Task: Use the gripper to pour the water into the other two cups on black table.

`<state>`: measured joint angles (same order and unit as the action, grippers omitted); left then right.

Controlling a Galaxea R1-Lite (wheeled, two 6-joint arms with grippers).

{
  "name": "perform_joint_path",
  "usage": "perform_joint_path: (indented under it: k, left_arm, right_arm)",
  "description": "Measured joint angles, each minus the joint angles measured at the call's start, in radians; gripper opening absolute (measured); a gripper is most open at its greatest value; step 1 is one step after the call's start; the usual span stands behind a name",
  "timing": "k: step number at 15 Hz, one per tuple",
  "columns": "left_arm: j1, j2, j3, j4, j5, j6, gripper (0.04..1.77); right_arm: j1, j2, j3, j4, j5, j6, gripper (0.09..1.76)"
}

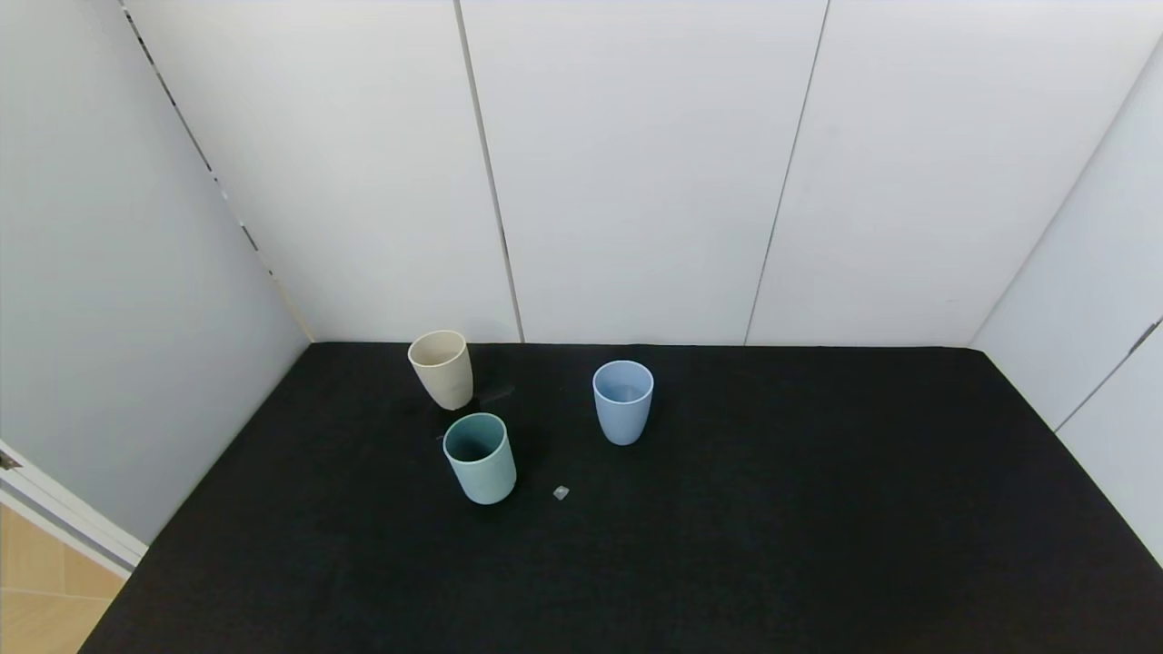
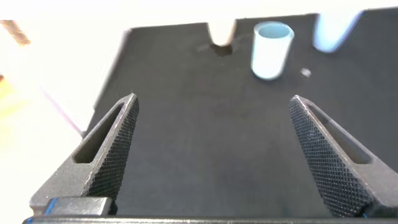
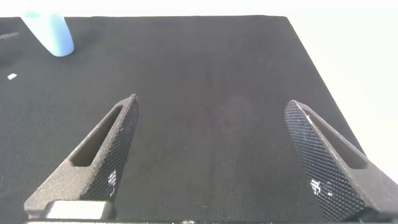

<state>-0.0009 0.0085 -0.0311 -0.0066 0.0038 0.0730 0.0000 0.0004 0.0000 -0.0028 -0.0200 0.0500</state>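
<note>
Three cups stand upright on the black table (image 1: 772,509). The beige-cream cup (image 1: 442,368) is at the back left and the light blue cup (image 1: 623,400) is to its right. The wider teal-green cup (image 1: 479,457) stands in front of the beige one. I cannot make out any water in them. Neither arm shows in the head view. My left gripper (image 2: 212,99) is open and empty above bare table, well short of the teal-green cup (image 2: 270,50), beige cup (image 2: 221,31) and blue cup (image 2: 336,28). My right gripper (image 3: 211,99) is open and empty, far from the blue cup (image 3: 53,34).
A small pale speck (image 1: 561,492) lies on the table just right of the teal-green cup; it also shows in the left wrist view (image 2: 305,73). White panel walls close the table at the back and both sides. The table's left front edge drops to a wooden floor (image 1: 36,590).
</note>
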Motion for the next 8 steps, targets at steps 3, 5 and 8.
perform_joint_path:
  k: [3, 5, 8]
  left_arm:
    - [0.0, -0.008, 0.027, -0.033, -0.022, -0.023, 1.72]
    - [0.0, -0.009, 0.03, -0.035, -0.015, -0.08, 1.72]
    - [0.0, -0.01, 0.031, -0.044, 0.013, -0.146, 1.72]
  right_arm:
    - [0.0, 0.0, 0.0, 0.0, 0.0, 0.0, 1.71]
    - [0.0, 0.0, 0.0, 0.0, 0.0, 0.0, 1.71]
    - [0.0, 0.0, 0.0, 0.0, 0.0, 0.0, 1.71]
